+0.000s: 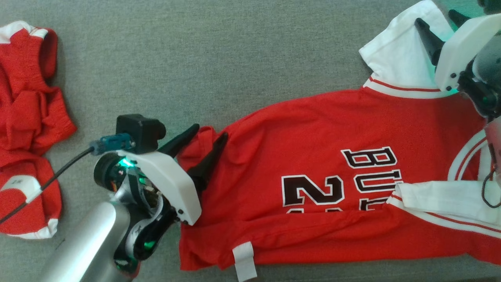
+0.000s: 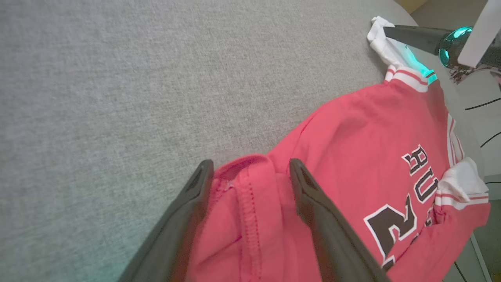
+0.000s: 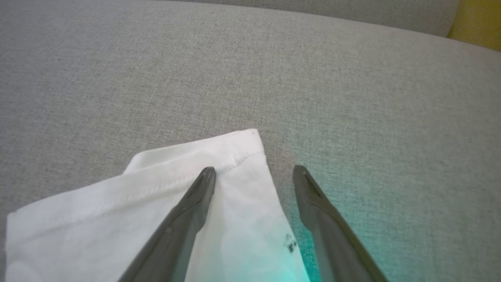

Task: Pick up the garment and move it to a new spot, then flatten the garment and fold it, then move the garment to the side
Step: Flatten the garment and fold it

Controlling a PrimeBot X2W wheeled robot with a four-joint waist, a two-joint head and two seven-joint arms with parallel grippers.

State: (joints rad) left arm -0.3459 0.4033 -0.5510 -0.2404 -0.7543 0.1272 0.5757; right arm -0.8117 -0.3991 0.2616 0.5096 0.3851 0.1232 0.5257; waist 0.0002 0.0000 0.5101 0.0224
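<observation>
Jersey: the red jersey (image 1: 313,137) with black lettering lies spread on its side across the gray fabric surface (image 1: 235,51). Its hem is toward the robot's left and its collar end toward the right.
Far sleeve: a white sleeve (image 1: 399,58) sticks out flat from the jersey's far right corner onto the bare fabric.
Near sleeve: the other white sleeve (image 1: 442,197) is folded over the red front and covers part of the lettering.
Tag: a small white tag (image 1: 244,260) hangs from the near edge of the jersey.
Left hand: the left hand (image 1: 209,137) is at the far hem corner with its fingers spread apart. In the left wrist view a bunched fold of red hem (image 2: 250,203) lies between the two fingers, and they are not pinched on it.
Right hand: the right hand (image 1: 436,17) is over the far sleeve, fingers parted. In the right wrist view one finger (image 3: 195,203) lies over the white cloth and the other is over bare gray fabric, with the sleeve's edge between them. It grips nothing, and I cannot tell whether the fingers touch the cloth.
Other clothes: a heap of red clothes (image 1: 27,98) with white trim lies at the far left, well apart from the jersey.
</observation>
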